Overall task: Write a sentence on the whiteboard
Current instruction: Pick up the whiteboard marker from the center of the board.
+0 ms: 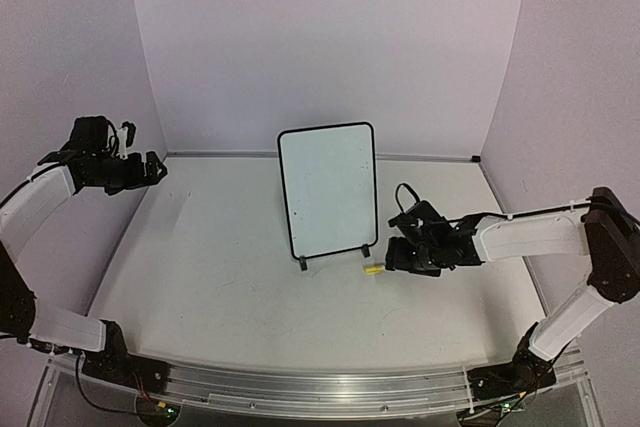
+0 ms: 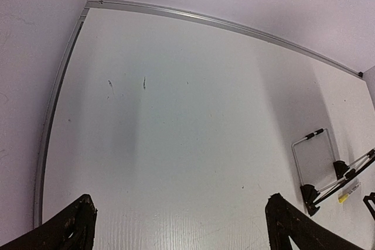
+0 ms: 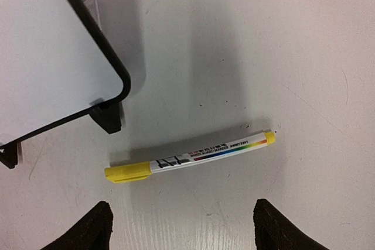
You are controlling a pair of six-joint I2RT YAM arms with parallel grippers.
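While both arms sit idle over the table [image 1: 230,287], the whiteboard [image 1: 328,192] stands upright on its two black feet at the table's centre, leaning back slightly; strokes on its face cannot be made out from the top view. Yellow-capped whiteboard marker [image 1: 373,270] lies flat on the table at 5 o'clock of the board, just beside the right foot, touching neither board nor gripper. Right gripper [image 1: 398,253] is low at 3 o'clock of the marker, pointing toward it. From the right wrist view, jaws are spread wide: both dark fingertips [image 3: 94,226] are at the bottom edge, and the marker [image 3: 190,157] lies crosswise beyond them at 12 o'clock, cap end to 9 o'clock, rainbow-banded label up. Board corner [image 3: 53,57] and one foot [image 3: 107,116] sit at 10 o'clock of the marker. Left gripper [image 1: 150,169] hangs at 9 o'clock of the board, out by the table's left edge, well apart from it. Its jaws are also spread wide, holding nothing, with bare tabletop between the fingertips [image 2: 67,229]. Left wrist view shows the board's wire back-prop [image 2: 307,138] at far 3 o'clock.
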